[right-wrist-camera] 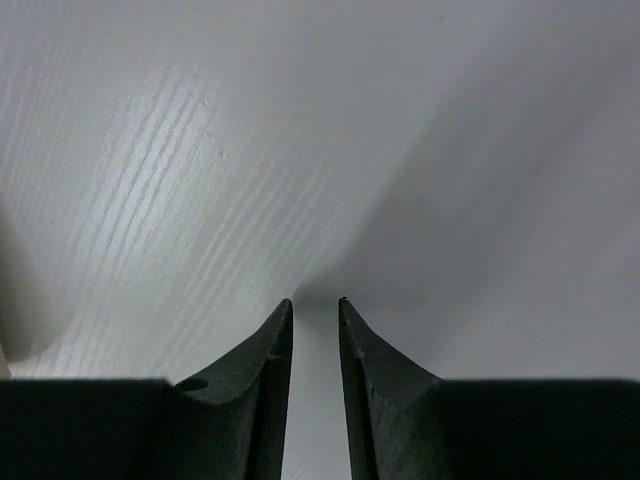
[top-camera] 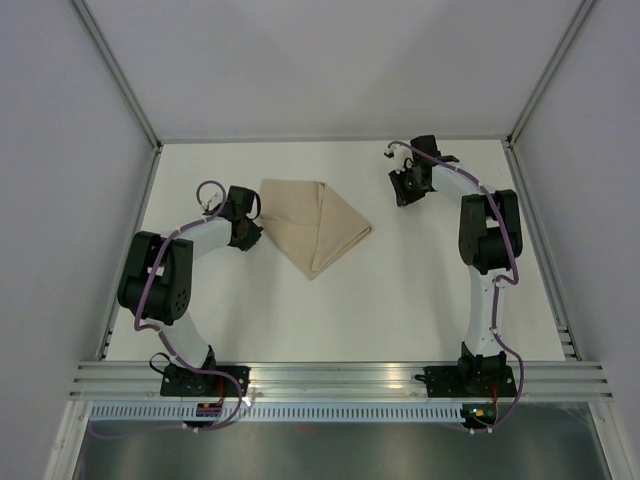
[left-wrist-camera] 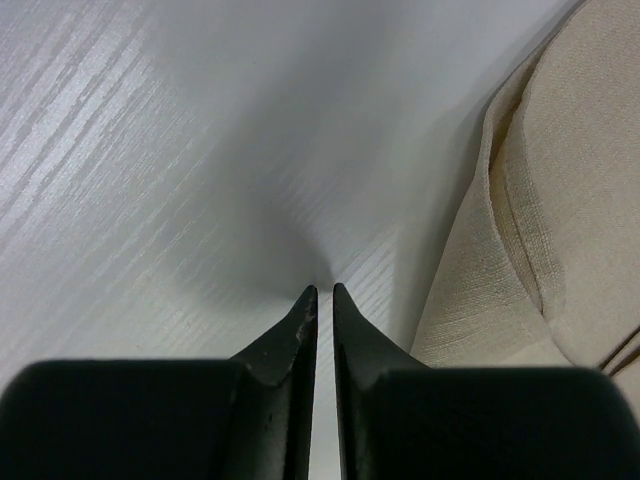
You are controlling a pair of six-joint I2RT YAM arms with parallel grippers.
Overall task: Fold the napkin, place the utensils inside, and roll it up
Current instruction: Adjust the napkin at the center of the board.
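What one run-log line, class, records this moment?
napkin: folded, flat on table | left gripper: empty, beside napkin's edge | right gripper: empty, away from napkin

No text, label, brand, number or sign can be read in any view. The napkin (top-camera: 318, 225) shows plain, unprinted tan cloth, and the tabletop (top-camera: 400, 300) shows a bare white surface with a faint grain only.
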